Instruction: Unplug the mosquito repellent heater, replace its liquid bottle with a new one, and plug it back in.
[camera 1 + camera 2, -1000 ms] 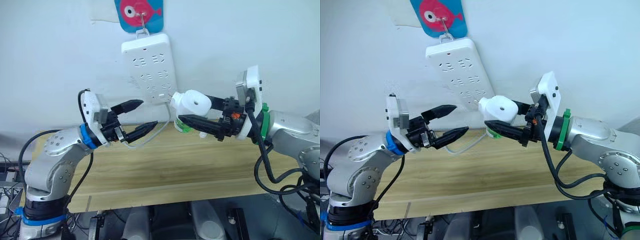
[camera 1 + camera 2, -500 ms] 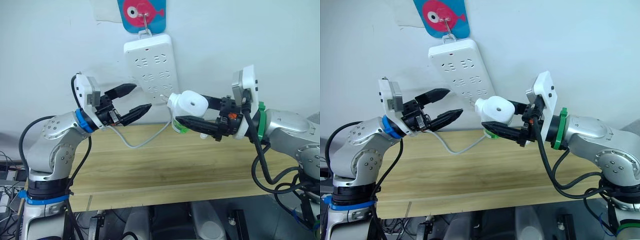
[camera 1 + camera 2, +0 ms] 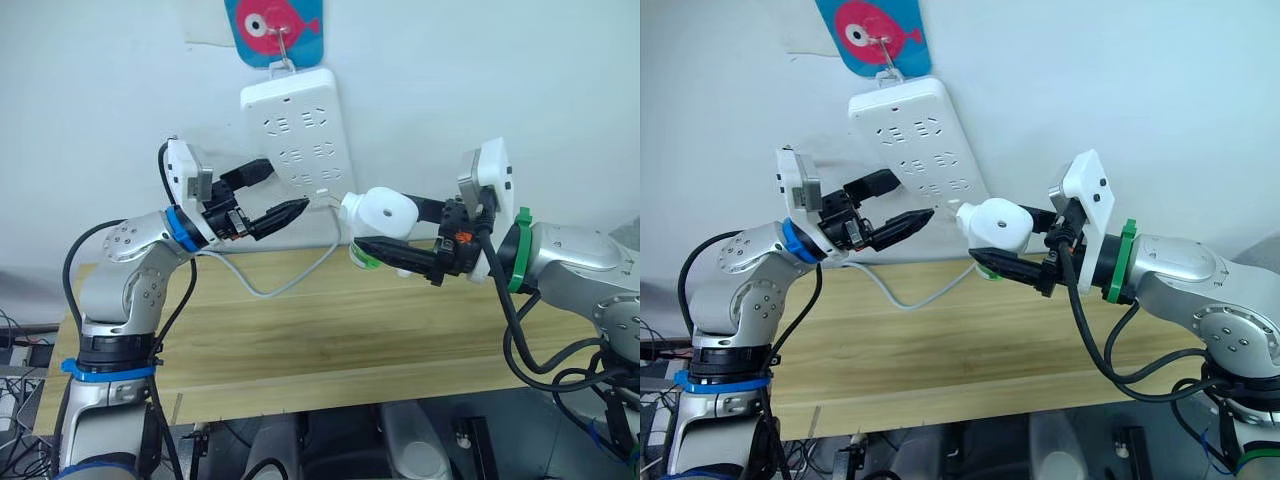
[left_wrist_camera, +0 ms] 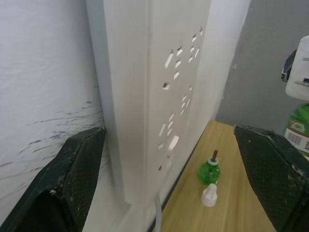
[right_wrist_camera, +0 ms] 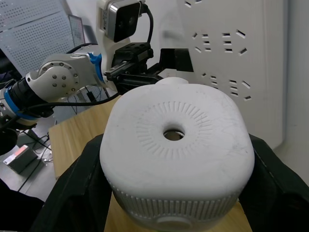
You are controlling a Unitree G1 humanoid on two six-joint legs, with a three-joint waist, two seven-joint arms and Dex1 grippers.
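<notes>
grippers face each other in front of the hanging white power strip, above the wooden tabletop. the right gripper is clamped on the mosquito repellent heater, one black finger along each side of its white rounded body, holding it in the air just beside the lower right corner of the power strip and apart from it. the heater's domed face with the small centre hole looks toward the right wrist, and a green bottle hangs from its underside. the left gripper is spread wide and holds nothing; its fingers point at the lower part of the power strip, straddling the strip's edge without clearly touching it. a grey cord runs from the strip's bottom down onto the tabletop. in the left wrist view, a small green bottle with a wick stands on the tabletop near the wall, with a white cap just beside it.
</notes>
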